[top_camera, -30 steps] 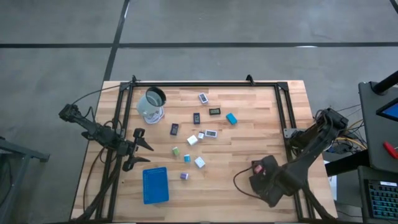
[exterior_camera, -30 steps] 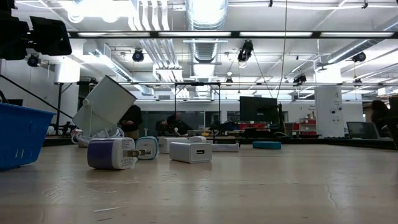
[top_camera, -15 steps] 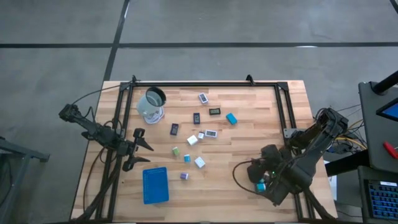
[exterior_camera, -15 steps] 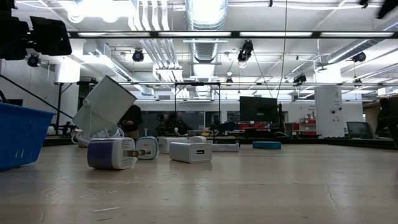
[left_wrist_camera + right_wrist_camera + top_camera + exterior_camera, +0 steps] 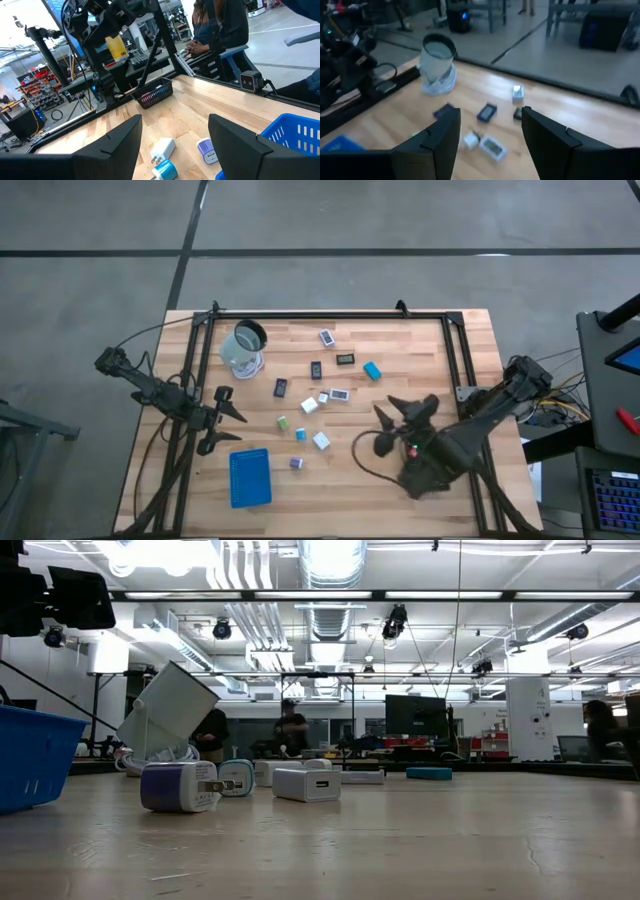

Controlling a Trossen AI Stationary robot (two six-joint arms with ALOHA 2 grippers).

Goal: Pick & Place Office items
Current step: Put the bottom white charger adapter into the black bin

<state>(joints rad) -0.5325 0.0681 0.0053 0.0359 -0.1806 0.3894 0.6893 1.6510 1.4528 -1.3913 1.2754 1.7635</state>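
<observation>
Overhead, the right gripper (image 5: 398,415) sits right of centre in the frame, over bare wood, its two fingers spread wide with nothing between them. It is well apart from the nearest office items. The left gripper (image 5: 226,420) waits at the table's left edge, left of centre — fingers also parted, holding nothing.

The office items lie scattered across the middle of the wooden table (image 5: 420,350). A teal block (image 5: 372,370) is the rightmost piece, upper centre. A flat dark rectangle (image 5: 345,359) lies just left of it; another dark one (image 5: 281,387) sits further left. A white block (image 5: 321,440) is near the frame's centre, with a small purple piece (image 5: 296,463) below and left of it, and a green piece (image 5: 283,422) above that. A blue tray (image 5: 249,476) rests lower left. A clear round cup (image 5: 245,347) lies tipped in the upper left, on a coil of white cord.

Low view: a purple-and-white charger block (image 5: 178,787) stands nearest, lower left, beside a white one (image 5: 306,784). People show in the room far behind, too small to tell more.
</observation>
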